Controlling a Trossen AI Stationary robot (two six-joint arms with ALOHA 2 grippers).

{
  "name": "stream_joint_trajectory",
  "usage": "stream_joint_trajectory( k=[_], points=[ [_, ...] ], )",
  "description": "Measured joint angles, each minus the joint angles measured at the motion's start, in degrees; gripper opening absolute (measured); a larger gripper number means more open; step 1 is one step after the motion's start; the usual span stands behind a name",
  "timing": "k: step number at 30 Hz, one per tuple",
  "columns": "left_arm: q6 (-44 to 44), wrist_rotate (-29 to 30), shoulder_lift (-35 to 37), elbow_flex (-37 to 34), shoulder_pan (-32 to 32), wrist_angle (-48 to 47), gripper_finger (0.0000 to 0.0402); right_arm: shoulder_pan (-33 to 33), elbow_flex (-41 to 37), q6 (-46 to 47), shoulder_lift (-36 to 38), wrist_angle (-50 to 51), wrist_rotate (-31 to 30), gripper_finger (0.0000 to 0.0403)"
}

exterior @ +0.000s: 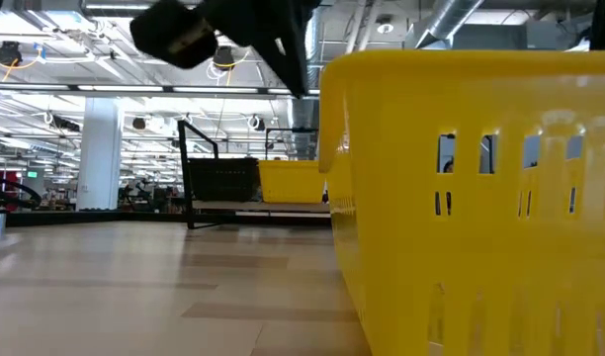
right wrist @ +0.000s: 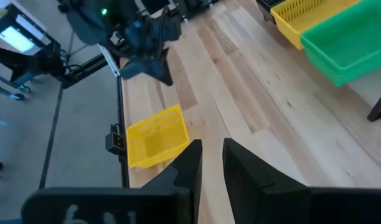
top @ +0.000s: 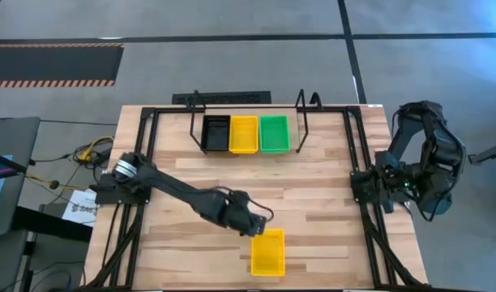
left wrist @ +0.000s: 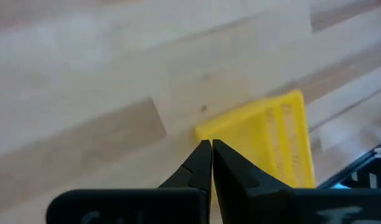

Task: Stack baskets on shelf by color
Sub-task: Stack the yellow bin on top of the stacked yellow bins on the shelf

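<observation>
Centrally on the tabletop (top: 313,195), the left gripper (top: 260,225) hovers just beside the far edge of a lone yellow basket (top: 267,252) lying near the front edge; its jaws are pressed together and hold nothing, as the left wrist view confirms. At the back, the shelf (top: 248,152) carries a black basket (top: 215,133), a second yellow basket (top: 243,134) and a green basket (top: 274,133) side by side, touching. The right gripper (right wrist: 212,152) waits at the table's right side, well apart from all baskets, its jaws slightly apart and empty.
</observation>
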State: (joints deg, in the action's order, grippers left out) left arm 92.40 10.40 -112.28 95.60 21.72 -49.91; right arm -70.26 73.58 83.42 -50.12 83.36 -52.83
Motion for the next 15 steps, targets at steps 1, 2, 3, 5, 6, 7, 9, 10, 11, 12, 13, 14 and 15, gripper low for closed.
stream_joint_trajectory(
  k=[1, 2, 3, 5, 6, 7, 9, 10, 11, 12, 13, 14, 15],
  points=[
    [1.45, -0.53, -1.36, 2.14, 0.45, -1.61, 0.0000, 0.00, 0.00, -0.62, -0.01, -0.11, -0.01, 0.0081],
    [2.84, -1.43, -2.67, 4.20, 0.84, -3.81, 0.0000, 0.00, 0.00, -0.81, -0.05, -0.10, -0.01, 0.0081],
    [3.91, -2.60, -4.02, 6.17, 1.15, -6.03, 0.0000, 0.00, 0.00, -0.84, -0.10, -0.06, -0.01, 0.0081],
    [5.20, -4.26, -6.62, 9.94, 1.64, -9.44, 0.0000, 0.00, 0.00, -1.05, -0.16, -0.08, 0.02, 0.0081],
    [5.63, -5.02, -7.75, 11.42, 1.85, -11.26, 0.0000, 0.00, 0.00, -1.34, -0.18, -0.09, 0.05, 0.0081],
    [5.94, -5.68, -8.84, 12.74, 1.96, -12.56, 0.0000, 0.00, 0.00, -1.71, -0.16, -0.08, 0.06, 0.0081],
    [7.36, -6.59, -10.55, 14.35, 2.03, -12.97, 0.0000, 0.00, 0.00, -2.51, -0.16, -0.08, 0.06, 0.0081],
    [7.84, -6.85, -11.15, 14.61, 2.01, -12.93, 0.0000, 0.00, 0.00, -2.73, -0.16, -0.06, 0.07, 0.0081],
    [7.89, -7.08, -11.72, 14.63, 2.00, -12.22, 0.0000, 0.00, 0.00, -2.91, -0.16, -0.08, 0.08, 0.0081],
    [7.53, -7.36, -12.31, 14.65, 1.99, -10.67, 0.0000, 0.00, 0.00, -2.96, -0.16, -0.08, 0.08, 0.0081],
    [6.99, -7.74, -12.76, 14.66, 1.97, -9.22, 0.0000, 0.00, 0.00, -2.98, -0.16, -0.05, 0.10, 0.0081],
    [6.53, -8.09, -13.13, 14.66, 1.92, -8.70, 0.0000, 0.00, 0.00, -3.06, -0.16, -0.06, 0.10, 0.0081],
    [6.41, -8.46, -13.52, 14.67, 1.81, -8.08, 0.0000, 0.00, 0.00, -3.24, -0.16, -0.04, 0.12, 0.0081]
  ],
)
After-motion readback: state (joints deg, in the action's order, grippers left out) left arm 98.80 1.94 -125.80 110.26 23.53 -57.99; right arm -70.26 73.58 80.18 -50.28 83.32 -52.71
